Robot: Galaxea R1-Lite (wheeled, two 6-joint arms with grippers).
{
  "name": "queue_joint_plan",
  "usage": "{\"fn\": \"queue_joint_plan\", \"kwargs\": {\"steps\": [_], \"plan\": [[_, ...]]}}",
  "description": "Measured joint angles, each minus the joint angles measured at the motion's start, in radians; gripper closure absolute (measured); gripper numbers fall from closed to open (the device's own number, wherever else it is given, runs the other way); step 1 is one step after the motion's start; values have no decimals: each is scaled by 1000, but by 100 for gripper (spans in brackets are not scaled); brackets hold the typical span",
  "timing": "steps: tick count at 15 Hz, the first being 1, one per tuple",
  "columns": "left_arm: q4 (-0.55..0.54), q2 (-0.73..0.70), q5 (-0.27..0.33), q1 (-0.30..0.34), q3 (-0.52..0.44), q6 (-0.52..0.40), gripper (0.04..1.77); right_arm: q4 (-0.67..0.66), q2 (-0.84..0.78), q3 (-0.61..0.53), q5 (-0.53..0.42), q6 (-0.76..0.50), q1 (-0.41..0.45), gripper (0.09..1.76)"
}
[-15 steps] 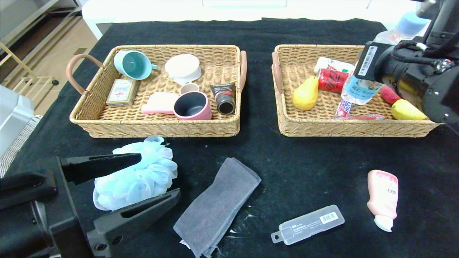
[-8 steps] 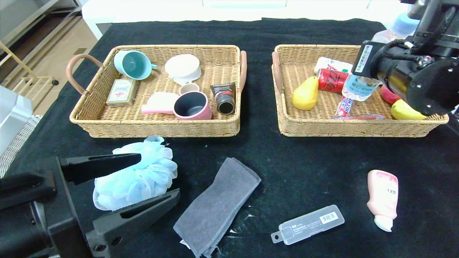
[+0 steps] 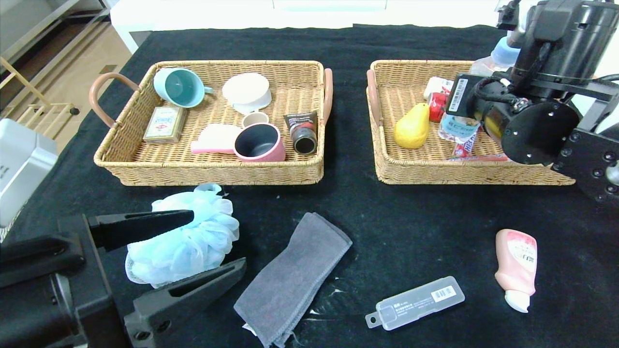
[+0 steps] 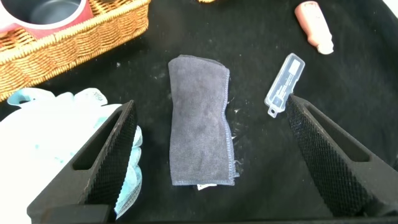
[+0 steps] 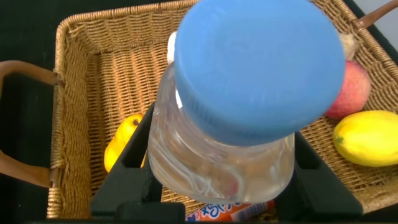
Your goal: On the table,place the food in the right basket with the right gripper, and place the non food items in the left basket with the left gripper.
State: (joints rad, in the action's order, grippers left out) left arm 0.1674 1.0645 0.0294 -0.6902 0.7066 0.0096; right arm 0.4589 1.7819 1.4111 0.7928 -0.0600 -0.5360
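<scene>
While the left end effector [image 3: 188, 246] hangs low over the near-left part of the black cloth bench [image 3: 425, 217] with its fingers spread wide beside the fluffy pale blue mesh bath pouf [image 3: 181, 237], gripping nothing, the right arm has swung inward over the last second, so that the right end effector [image 5: 217, 168] now sits farther over the shallow tan wicker right basket [image 3: 420, 169] than it did. Its fingers are clamped on the small clear water bottle with the pale blue cap [image 5: 249, 81], which it holds above the basket floor, beside the yellow pear-shaped fruit [image 3: 412, 128] already lying inside. That shift suggests the bottle is being carried to a drop spot; releasing it there would finish the food half of the job. The non-food items remain on the bench: the pouf, the folded grey towel [image 3: 292, 278], the long translucent plastic case with a barcode [image 3: 416, 302] and the pink squeeze tube with a white cap [image 3: 516, 268], all still short of the tan wicker left basket [image 3: 208, 171].
</scene>
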Motion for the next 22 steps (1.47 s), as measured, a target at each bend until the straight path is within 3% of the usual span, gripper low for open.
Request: {"fn": "queue_joint_plan", "kwargs": {"steps": [8,13,22], "plan": [[0,1,0,0,0,0,9,21,44,38,-4,-1,-1,85],[-1,1,1,0,0,0,9,21,53,41,-4,0,2,50],[0,7,1,0,-2,0,9,6,36,17,-2,0,-10,26]]}}
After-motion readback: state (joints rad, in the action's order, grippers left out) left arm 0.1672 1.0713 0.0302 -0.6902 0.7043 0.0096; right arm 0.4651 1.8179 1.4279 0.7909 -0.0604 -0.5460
